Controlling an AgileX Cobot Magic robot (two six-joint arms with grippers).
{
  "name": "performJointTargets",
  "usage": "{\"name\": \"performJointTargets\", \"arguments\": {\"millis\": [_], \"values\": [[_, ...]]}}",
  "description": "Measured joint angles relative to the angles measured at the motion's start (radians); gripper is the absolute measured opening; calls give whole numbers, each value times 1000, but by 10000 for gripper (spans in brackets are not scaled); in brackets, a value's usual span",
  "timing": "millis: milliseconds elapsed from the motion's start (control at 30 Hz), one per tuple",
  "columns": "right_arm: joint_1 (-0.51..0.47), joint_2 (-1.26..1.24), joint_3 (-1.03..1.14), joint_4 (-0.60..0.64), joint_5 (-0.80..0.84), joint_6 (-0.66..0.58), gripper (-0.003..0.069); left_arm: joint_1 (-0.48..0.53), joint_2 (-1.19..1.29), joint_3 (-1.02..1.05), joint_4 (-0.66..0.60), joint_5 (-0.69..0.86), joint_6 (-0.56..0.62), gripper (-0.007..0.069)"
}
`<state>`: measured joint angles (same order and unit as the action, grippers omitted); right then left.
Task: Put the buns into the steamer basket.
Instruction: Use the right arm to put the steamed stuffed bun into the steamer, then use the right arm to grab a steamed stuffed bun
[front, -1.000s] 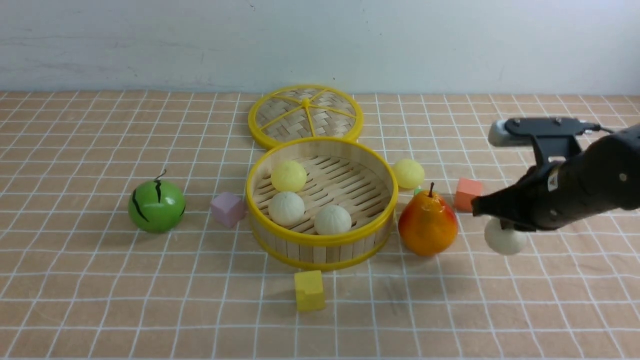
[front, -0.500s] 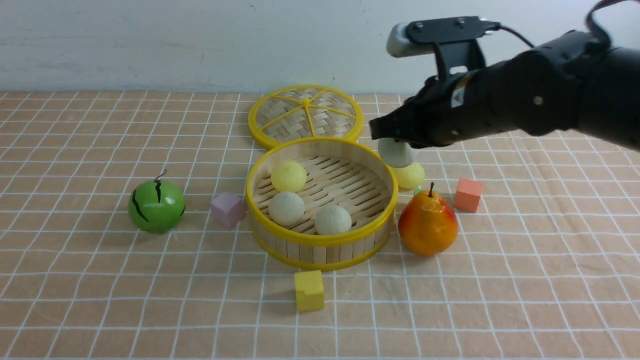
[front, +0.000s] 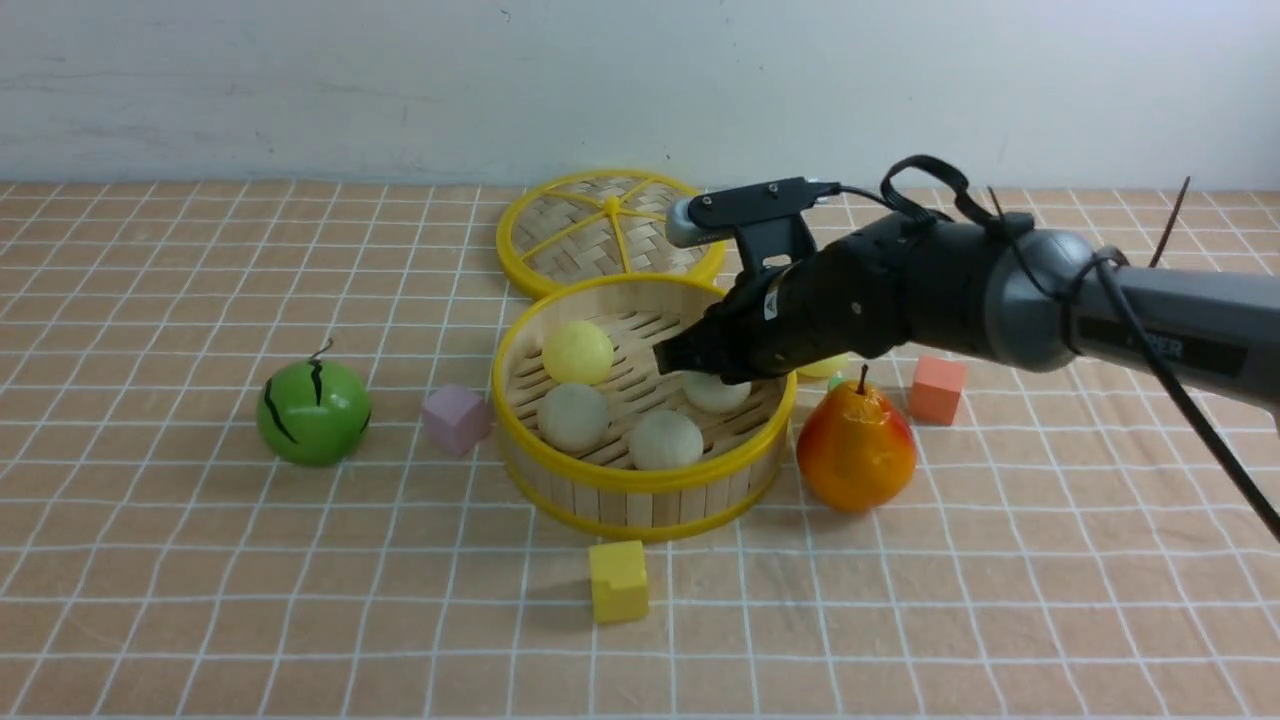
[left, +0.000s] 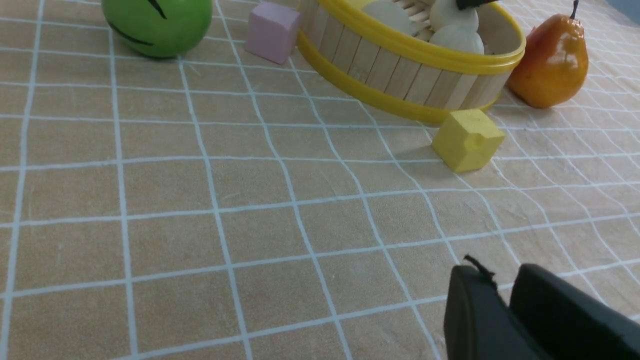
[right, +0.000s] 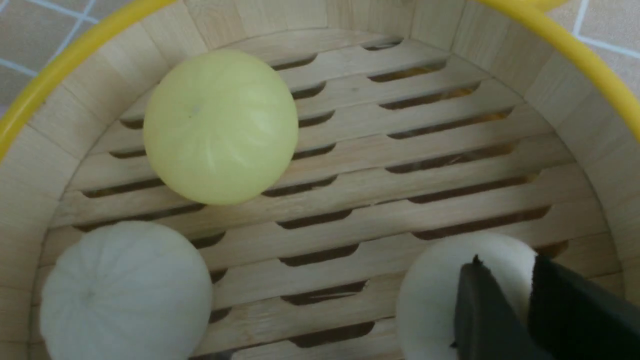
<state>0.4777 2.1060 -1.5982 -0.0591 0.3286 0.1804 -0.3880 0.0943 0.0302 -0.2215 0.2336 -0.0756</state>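
Right arm stretches low, leftward into steamer basket (front: 640, 505). Right end effector (front: 700, 375) releasing off-white bun (front: 722, 397). Left end effector (left: 505, 305) low over bench (left: 150, 200), opening unclear.

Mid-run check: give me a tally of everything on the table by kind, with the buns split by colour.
off-white buns: 3
pale yellow buns: 2
cubes: 3, pink cube, yellow cube, orange cube
fruit: 2, watermelon ball, pear
steamer basket: 1
lid: 1
total: 12
A small green bit behind the pear is too hidden to class.
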Motion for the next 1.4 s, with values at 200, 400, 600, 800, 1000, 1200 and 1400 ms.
{"name": "performJointTargets", "arguments": {"millis": [200, 400, 600, 800, 1000, 1200, 1400], "values": [[-1, -66, -1, -12, 37, 0, 386, 0, 0, 0, 0, 0, 0, 116], [-81, -119, -71, -54, 183, 0, 399, 0, 0, 0, 0, 0, 0, 124], [-168, 22, -189, 2, 266, -1, 332, 0, 0, 0, 0, 0, 0, 130], [-183, 148, -300, 20, 269, -1, 327, 0, 0, 0, 0, 0, 0, 135], [-201, 214, -368, 20, 269, -1, 325, 0, 0, 0, 0, 0, 0, 143], [-210, 243, -377, 25, 262, -1, 325, 0, 0, 0, 0, 0, 0, 144], [-210, 245, -378, 31, 244, -1, 274, 0, 0, 0, 0, 0, 0, 144]]}}
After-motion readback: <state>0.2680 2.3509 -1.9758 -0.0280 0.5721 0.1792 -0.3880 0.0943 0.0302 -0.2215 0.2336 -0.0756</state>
